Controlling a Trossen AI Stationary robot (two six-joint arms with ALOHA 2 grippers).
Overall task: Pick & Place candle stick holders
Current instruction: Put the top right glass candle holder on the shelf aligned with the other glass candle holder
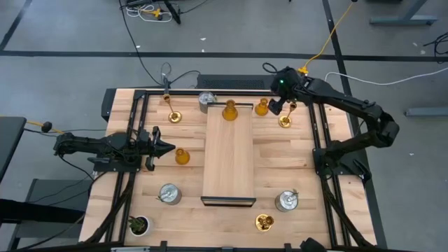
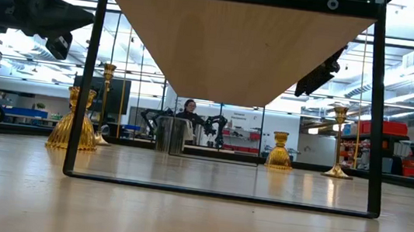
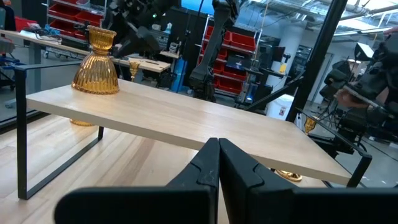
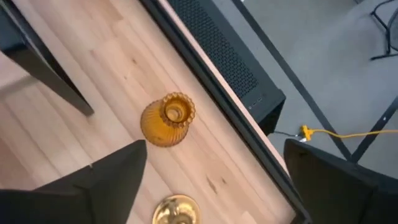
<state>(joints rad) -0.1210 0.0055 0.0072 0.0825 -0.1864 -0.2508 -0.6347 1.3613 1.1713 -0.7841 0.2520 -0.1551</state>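
An amber bell-shaped candle stick holder [image 1: 229, 110] stands on the far end of the raised wooden shelf [image 1: 227, 161]. A second amber holder [image 4: 168, 118] stands on the table to the right of the shelf, and a gold holder [image 1: 285, 120] stands next to it. My right gripper [image 4: 214, 149] hangs open above these two, slanting down, and touches nothing. A third amber holder [image 1: 182, 156] stands left of the shelf. My left gripper [image 1: 166, 147] is shut and level beside it, pointing at the shelf.
More holders stand around the shelf: a gold one [image 1: 173, 115] and a silver one [image 1: 207, 100] at the far side, two silver ones [image 1: 169, 194] [image 1: 286, 201] and a gold one [image 1: 264, 222] nearer. A small potted plant [image 1: 138, 225] stands at the near left. Black frame rails border the table.
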